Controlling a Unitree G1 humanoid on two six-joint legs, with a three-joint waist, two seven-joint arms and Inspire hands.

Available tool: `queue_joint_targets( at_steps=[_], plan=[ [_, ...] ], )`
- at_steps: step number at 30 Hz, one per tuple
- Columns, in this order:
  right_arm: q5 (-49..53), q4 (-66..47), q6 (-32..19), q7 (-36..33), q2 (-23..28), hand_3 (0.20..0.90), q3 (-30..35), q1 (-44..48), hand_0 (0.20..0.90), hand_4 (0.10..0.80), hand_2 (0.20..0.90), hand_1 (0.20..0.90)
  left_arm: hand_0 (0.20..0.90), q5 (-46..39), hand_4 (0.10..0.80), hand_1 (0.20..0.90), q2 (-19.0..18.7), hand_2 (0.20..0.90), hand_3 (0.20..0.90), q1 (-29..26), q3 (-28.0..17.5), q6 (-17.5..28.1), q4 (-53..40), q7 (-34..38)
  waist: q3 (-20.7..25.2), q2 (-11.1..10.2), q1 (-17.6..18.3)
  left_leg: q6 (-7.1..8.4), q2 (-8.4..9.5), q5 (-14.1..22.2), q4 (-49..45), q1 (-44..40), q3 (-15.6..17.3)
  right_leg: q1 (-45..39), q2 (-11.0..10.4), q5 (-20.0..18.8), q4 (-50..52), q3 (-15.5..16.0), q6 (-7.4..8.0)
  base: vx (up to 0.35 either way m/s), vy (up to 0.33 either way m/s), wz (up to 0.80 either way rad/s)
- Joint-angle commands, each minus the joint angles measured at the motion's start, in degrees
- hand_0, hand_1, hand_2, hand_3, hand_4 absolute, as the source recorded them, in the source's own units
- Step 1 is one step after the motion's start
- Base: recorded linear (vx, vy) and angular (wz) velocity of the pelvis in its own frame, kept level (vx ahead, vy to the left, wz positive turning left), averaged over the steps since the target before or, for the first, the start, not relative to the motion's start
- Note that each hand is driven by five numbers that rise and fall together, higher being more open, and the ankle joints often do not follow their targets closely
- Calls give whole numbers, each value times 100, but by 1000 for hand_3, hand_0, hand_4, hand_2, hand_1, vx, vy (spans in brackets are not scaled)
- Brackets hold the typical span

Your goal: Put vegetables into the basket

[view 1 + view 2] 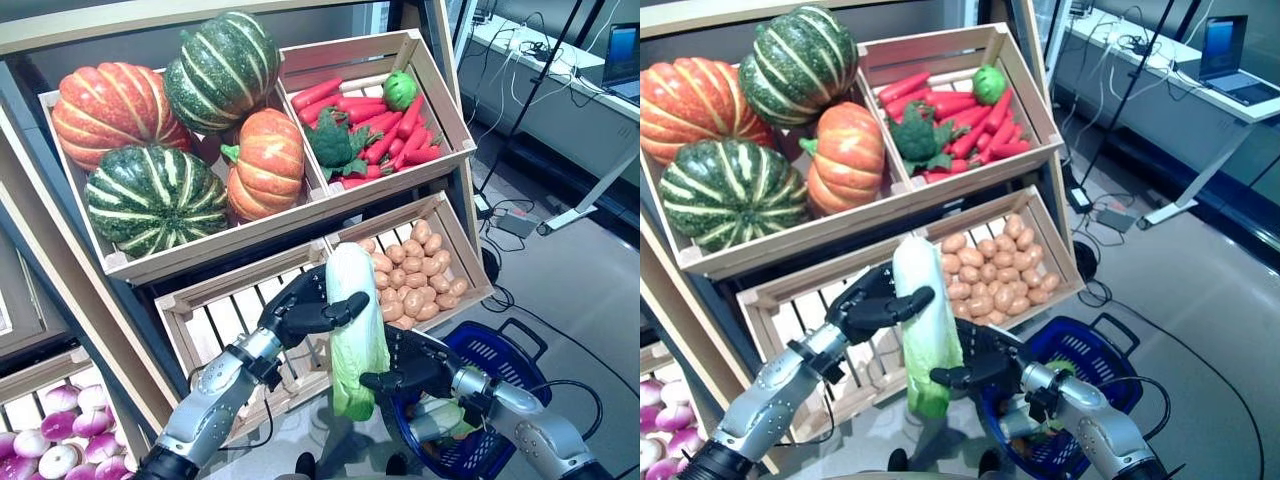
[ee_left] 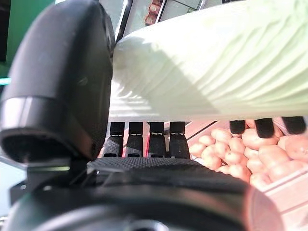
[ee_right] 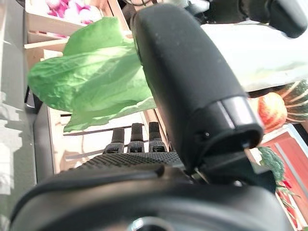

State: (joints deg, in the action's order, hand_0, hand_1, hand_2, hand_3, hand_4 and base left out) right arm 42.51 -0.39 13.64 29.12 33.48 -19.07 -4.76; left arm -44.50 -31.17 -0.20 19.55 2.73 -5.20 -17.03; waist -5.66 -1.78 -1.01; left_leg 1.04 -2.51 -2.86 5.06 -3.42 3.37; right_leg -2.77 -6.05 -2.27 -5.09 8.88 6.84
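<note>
The blue basket [image 1: 500,360] is set on the floor, nearest. Above its rim the cabbage [image 1: 355,330] is held upright — the right robot hand [image 1: 415,372] is open beside the leafy end, the left robot hand [image 1: 305,308] clasped round the pale stem — likely for lowering. The potato crate [image 1: 420,265] is ranged behind.

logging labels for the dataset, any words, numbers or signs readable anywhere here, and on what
None can be read.
Crates, cabbage and basket: no print or labels visible.
Laptop on the desk: screen lit, but too small to read.
Left hand, gripping the cabbage, and right hand, open beside it: no markings visible.
</note>
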Motion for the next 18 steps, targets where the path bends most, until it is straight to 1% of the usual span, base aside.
queue_joint_targets(
  at_steps=[1, 5, 8, 9, 10, 11, 18],
  plan=[
    [-140, -236, -137, 267, 147, 900, -185, 587, 900, 800, 900, 900, 300, -348, 400, 300, 187, 300, 300, -900, 316, 429, -915, -741, 387, -203, -5, -76, 128, 111, -35, 11, -202, -50, -214, -382, 25, -58, 57, 0, 0, 0],
    [-85, -207, -73, 304, 246, 900, -322, 670, 900, 800, 900, 900, 300, -419, 400, 300, 135, 300, 300, -979, 496, 492, -916, -795, 410, -211, -1, -82, 135, 111, -29, 4, -200, -63, -201, -380, 15, -88, 57, 0, 0, 0],
    [-59, -181, -77, 289, 247, 900, -373, 700, 900, 800, 900, 900, 300, -500, 400, 300, 148, 300, 300, -990, 530, 512, -946, -741, 420, -208, 0, -87, 135, 109, -30, -2, -197, -65, -192, -377, 21, -113, 52, 0, 0, 0],
    [-43, -176, -81, 272, 239, 596, -379, 701, 596, 598, 596, 596, 300, -502, 400, 300, 161, 300, 300, -986, 531, 514, -953, -730, 421, -207, -1, -87, 132, 110, -31, -3, -194, -64, -191, -377, 22, -113, 51, 0, 0, 0],
    [-26, -186, -75, 256, 227, 488, -380, 696, 488, 525, 488, 488, 300, -507, 400, 300, 167, 300, 300, -977, 534, 520, -958, -727, 421, -206, 0, -88, 131, 111, -34, -3, -191, -64, -190, -377, 23, -116, 52, 0, 0, 0],
    [-54, -190, -71, 247, 209, 300, -370, 680, 300, 400, 300, 300, 300, -503, 400, 300, 165, 300, 300, -961, 528, 539, -951, -731, 425, -206, 4, -85, 129, 107, -42, 4, -187, -60, -189, -377, 24, -121, 50, 0, 0, 0],
    [-22, -250, -38, 249, 206, 300, -307, 605, 300, 400, 300, 300, 300, -470, 400, 300, 173, 300, 300, -888, 507, 530, -957, -761, 429, -203, 14, -80, 124, 99, -27, -1, -207, -65, -186, -379, 18, -121, 57, 0, 0, 0]
  ],
)
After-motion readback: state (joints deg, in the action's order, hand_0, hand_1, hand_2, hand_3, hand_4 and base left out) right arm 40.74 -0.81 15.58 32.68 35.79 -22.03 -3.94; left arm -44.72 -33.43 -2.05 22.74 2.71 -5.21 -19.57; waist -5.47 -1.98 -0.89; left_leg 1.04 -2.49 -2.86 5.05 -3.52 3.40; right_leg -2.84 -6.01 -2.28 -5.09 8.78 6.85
